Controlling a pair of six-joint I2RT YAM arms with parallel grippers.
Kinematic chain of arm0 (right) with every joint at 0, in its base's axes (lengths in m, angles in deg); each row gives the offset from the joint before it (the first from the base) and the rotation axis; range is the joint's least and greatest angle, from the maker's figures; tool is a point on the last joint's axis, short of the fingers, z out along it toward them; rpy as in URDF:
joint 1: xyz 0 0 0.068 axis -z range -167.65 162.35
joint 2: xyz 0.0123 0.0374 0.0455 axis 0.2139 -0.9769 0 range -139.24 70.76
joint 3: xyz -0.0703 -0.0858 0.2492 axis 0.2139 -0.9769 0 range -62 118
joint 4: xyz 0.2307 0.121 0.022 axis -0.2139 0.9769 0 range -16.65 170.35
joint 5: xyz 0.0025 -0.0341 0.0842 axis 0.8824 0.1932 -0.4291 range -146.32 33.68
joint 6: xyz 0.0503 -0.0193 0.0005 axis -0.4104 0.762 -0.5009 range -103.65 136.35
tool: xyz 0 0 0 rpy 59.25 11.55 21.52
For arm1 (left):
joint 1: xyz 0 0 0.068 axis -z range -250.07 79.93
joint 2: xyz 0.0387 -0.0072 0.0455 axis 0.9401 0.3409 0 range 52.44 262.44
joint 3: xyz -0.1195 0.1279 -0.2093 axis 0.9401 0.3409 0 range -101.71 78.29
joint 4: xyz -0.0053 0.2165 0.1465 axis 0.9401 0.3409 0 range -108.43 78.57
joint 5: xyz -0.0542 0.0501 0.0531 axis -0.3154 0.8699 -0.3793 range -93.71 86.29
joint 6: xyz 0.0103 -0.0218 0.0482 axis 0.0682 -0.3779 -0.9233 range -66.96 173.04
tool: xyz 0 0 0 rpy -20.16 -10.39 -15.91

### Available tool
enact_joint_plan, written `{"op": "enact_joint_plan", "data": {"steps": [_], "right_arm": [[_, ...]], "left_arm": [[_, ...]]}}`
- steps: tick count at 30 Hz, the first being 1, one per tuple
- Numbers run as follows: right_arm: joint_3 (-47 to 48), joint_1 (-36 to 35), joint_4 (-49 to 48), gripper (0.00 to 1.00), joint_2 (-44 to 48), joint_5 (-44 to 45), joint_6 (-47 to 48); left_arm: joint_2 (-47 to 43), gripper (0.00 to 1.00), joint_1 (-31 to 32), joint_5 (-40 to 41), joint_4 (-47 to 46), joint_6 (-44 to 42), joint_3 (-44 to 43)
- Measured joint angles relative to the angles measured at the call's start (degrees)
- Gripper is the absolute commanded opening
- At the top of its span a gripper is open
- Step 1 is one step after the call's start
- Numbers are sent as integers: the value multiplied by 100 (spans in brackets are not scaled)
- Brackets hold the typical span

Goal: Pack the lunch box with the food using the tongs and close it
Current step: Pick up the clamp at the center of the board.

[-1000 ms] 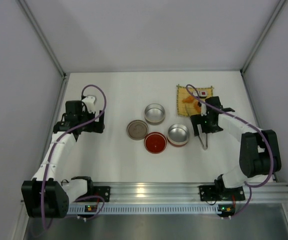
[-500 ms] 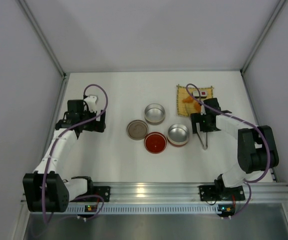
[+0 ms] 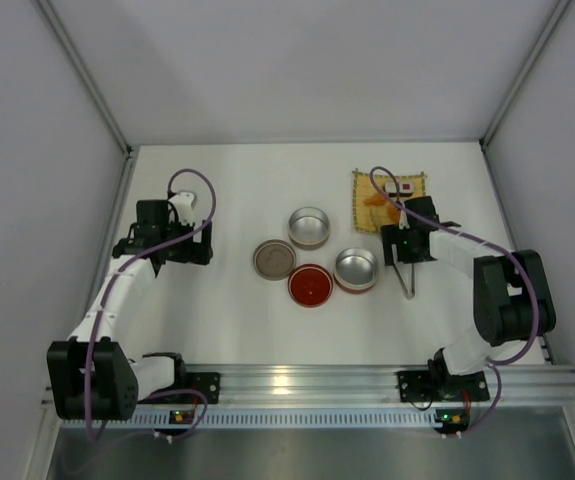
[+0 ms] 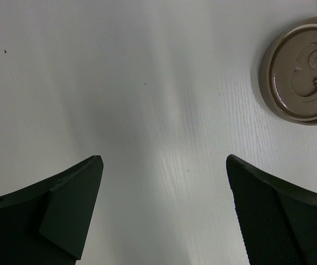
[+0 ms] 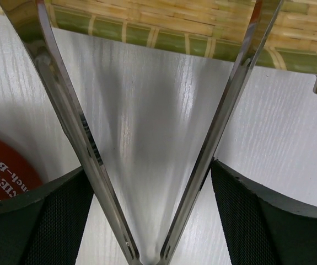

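Note:
The silver tongs (image 3: pixel 408 278) lie on the table right of the lunch box, hinge end toward me. My right gripper (image 3: pixel 404 252) straddles them. In the right wrist view its black pads (image 5: pixel 241 193) touch the outer sides of both tong arms (image 5: pixel 70 118), near the hinge; the gripper (image 5: pixel 150 168) is closing on them. The food sits on the yellow mat (image 3: pixel 365 215): orange fried pieces (image 3: pixel 375 198) and a white sushi roll (image 3: pixel 405 187). Two steel lunch box tiers (image 3: pixel 309 227) (image 3: pixel 356 269) stand open. My left gripper (image 3: pixel 200 251) hovers open over bare table (image 4: pixel 164 160).
A red lid (image 3: pixel 310 285) and a brown lid (image 3: pixel 274 260) lie flat beside the steel tiers. The brown lid (image 4: pixel 304 77) shows at the top right of the left wrist view. The mat's edge (image 5: pixel 175 25) and the red side of a steel tier show in the right wrist view.
My right gripper has shifted slightly along the tongs and its fingers have narrowed onto the tong arms. The left arm has barely moved.

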Motion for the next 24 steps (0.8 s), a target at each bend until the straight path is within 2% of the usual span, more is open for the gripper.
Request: {"op": "enact_joint_plan", "data": {"steps": [3,10,13,17,24], "right_arm": [[7,-2,-4,80,-7,-37,4],[-13,-2,48,61,46,-114,92],[-13,-2,57,58,48,-188,114],[-13,42,66,45,57,-269,151],[-11,144,361,38,385,-573,197]], "left_arm": [[0,98,0,2,2,-2,50],[-24,98,0,2,0,-4,76],[-61,98,0,2,2,-4,76],[-101,98,0,2,9,-13,76],[-195,98,0,-24,20,-37,76]]}}
